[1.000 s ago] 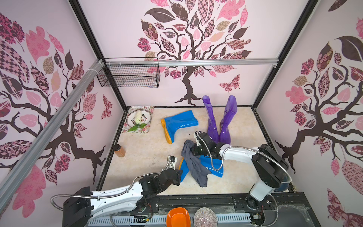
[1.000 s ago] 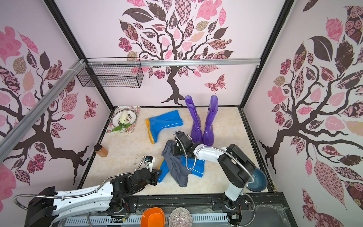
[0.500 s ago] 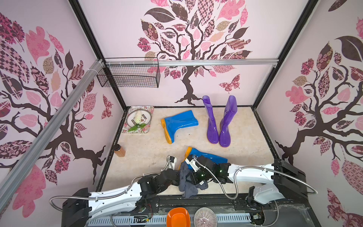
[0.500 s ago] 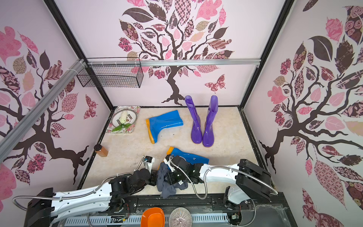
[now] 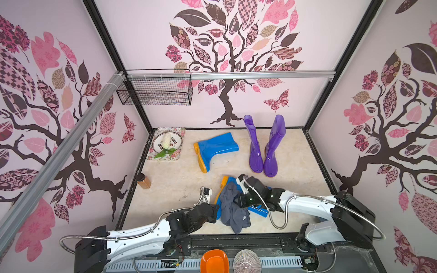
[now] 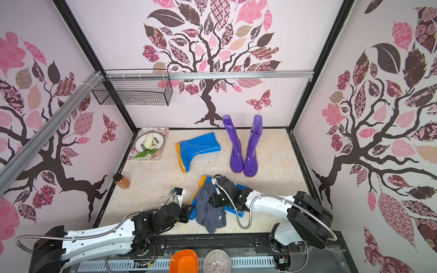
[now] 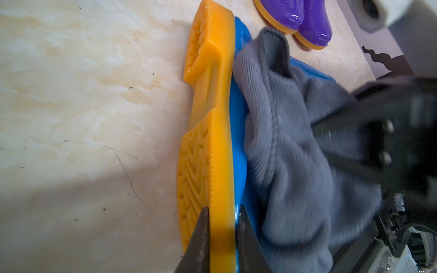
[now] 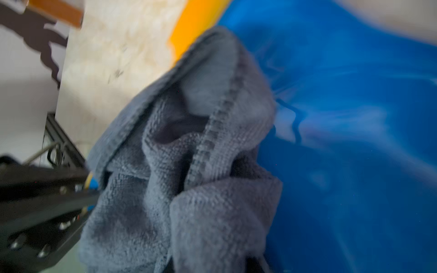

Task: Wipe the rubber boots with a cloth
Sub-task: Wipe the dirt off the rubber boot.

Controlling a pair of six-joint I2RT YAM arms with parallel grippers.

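A blue rubber boot (image 5: 257, 210) (image 6: 236, 210) lies on its side near the front, orange sole (image 7: 208, 118) facing left. My left gripper (image 7: 223, 208) (image 5: 216, 211) is shut on the sole's edge at the toe. The dark grey cloth (image 5: 233, 209) (image 6: 208, 211) (image 7: 295, 153) (image 8: 201, 177) is bunched over this boot's foot. My right gripper (image 5: 241, 203) (image 6: 216, 201) is shut on it, with the fingers mostly buried in fabric. A second blue boot (image 5: 217, 147) lies further back. Two purple boots (image 5: 254, 146) (image 5: 274, 146) stand upright at the back right.
A floral tray (image 5: 152, 156) with a plate and a white flower sits in the back left corner. An amber bottle (image 5: 144, 181) stands by the left wall. A wire basket (image 5: 156, 91) hangs on the back wall. An orange bowl (image 5: 214, 262) and a ribbed plate (image 5: 247, 262) rest on the front ledge.
My right gripper dragged the cloth from the boot's far side toward the front edge, then back up over the boot's foot. My left gripper stayed clamped on the sole.
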